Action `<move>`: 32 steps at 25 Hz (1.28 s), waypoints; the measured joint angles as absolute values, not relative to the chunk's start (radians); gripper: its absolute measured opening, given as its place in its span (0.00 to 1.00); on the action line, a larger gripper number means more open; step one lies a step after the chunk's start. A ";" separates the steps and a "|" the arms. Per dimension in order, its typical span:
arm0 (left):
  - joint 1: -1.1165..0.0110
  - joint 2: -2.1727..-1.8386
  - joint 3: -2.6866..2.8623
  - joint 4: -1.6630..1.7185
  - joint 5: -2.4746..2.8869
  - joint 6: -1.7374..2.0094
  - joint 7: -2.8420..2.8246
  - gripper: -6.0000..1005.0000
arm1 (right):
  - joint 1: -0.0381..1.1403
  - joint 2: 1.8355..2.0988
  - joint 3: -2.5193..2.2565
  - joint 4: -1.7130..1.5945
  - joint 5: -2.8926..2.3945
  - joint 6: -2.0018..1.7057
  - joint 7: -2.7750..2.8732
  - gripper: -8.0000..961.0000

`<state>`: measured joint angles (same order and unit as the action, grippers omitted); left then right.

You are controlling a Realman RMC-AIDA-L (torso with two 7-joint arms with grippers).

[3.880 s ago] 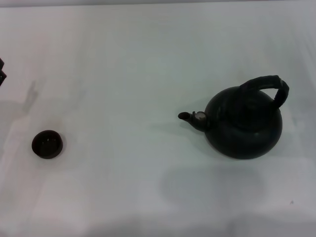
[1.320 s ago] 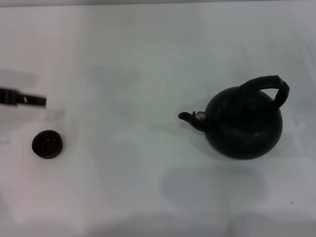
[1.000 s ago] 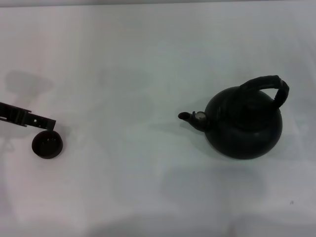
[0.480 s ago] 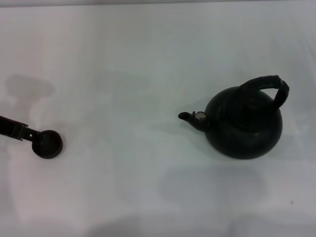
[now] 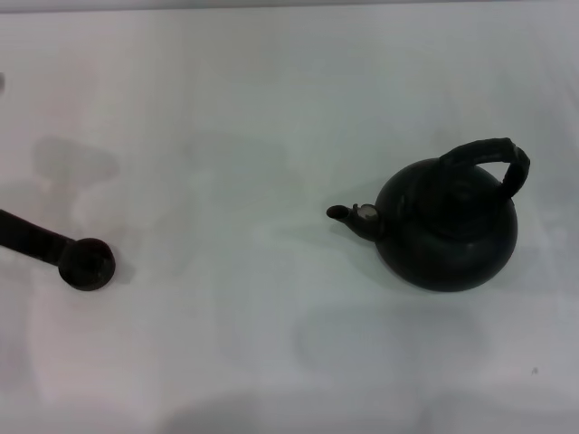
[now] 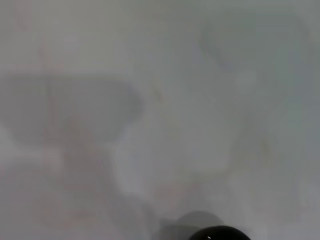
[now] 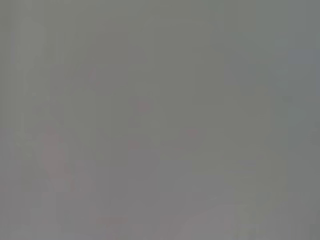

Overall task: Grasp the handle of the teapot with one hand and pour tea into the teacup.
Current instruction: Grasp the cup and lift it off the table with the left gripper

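Note:
The black teapot (image 5: 447, 226) stands upright on the right of the white table (image 5: 235, 136), its spout (image 5: 351, 217) pointing left toward the cup. Its ribbed black handle (image 5: 493, 156) arches over the top with nothing holding it. The small dark teacup (image 5: 87, 264) sits far left on the table. My left gripper (image 5: 52, 244) reaches in from the left edge as a dark bar, and its tip meets the cup's rim. In the left wrist view only the teacup's (image 6: 220, 234) dark top edge shows. The right gripper is out of view.
Plain white tabletop lies between the cup and the teapot. Soft shadows fall on the surface near the left arm and in front of the teapot. The right wrist view shows only a flat grey surface.
The left gripper has come in from the left edge and dropped down to the teacup's rim. The teapot and the cup have stayed where they were.

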<state>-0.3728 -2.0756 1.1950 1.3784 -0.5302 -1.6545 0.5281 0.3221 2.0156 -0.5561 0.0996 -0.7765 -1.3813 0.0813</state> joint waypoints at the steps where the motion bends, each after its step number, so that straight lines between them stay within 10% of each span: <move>1: -0.375 -2.075 1.202 1.374 -0.526 -1.652 0.525 0.86 | 0.321 2.016 -0.556 0.100 -0.771 -1.382 0.081 0.89; 26: -0.430 -2.074 1.228 1.241 -0.494 -1.567 0.522 0.86 | 0.317 2.017 -0.555 0.112 -0.762 -1.387 0.081 0.89; 32: -0.442 -2.075 1.242 1.238 -0.498 -1.574 0.520 0.72 | 0.318 2.017 -0.555 0.108 -0.761 -1.380 0.081 0.89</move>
<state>-0.4422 -2.0749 1.2424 1.2385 -0.4982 -1.5742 0.5203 0.3175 2.0172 -0.5553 0.1083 -0.7611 -1.3800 0.0813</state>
